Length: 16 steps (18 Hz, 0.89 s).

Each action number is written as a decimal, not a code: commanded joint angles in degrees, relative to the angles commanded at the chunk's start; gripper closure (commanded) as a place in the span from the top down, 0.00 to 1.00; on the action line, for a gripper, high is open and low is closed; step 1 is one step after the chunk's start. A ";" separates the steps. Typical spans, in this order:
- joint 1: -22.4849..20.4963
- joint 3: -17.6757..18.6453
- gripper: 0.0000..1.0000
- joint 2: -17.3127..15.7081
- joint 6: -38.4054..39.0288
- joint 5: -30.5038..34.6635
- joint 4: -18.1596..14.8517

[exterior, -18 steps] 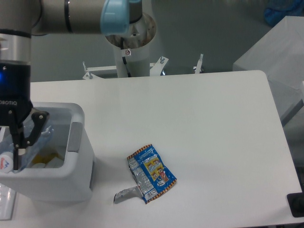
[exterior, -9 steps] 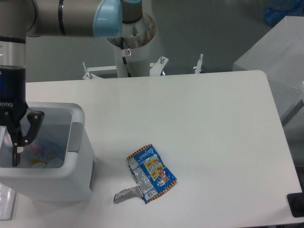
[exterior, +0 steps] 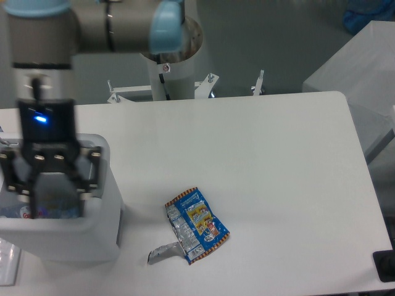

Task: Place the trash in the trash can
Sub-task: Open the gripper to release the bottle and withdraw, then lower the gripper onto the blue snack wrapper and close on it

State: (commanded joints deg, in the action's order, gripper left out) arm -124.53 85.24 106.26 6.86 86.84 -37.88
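Note:
The trash can (exterior: 74, 242) is a white boxy bin at the table's left edge. Inside it lies the crushed clear bottle (exterior: 57, 205), partly hidden by my gripper and blurred. My gripper (exterior: 54, 185) hangs over the bin's opening, open, its two fingers spread wide with nothing held between them. The other trash, a flat blue-and-orange snack wrapper (exterior: 197, 223) with a silver flap, lies on the table to the right of the bin, well apart from the gripper.
The arm's white base column (exterior: 170, 65) stands behind the table's far edge. A grey-white box (exterior: 364, 68) sits off the table's right side. A black object (exterior: 384, 265) shows at the bottom right corner.
The gripper let go of the bottle, which dropped into the bin. It then turned about its wrist and shifted right, its fingers now spread across the opening.

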 joint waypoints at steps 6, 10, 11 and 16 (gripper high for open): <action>-5.55 4.94 0.92 3.42 -1.66 -0.09 -0.09; -5.90 8.09 0.92 6.76 -7.01 0.35 -0.18; -5.90 9.23 0.92 7.72 -9.73 1.22 -0.09; -5.55 9.95 0.91 12.82 -24.41 5.44 -0.09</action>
State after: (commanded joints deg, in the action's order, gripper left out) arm -130.08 95.18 119.08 -17.55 92.28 -37.97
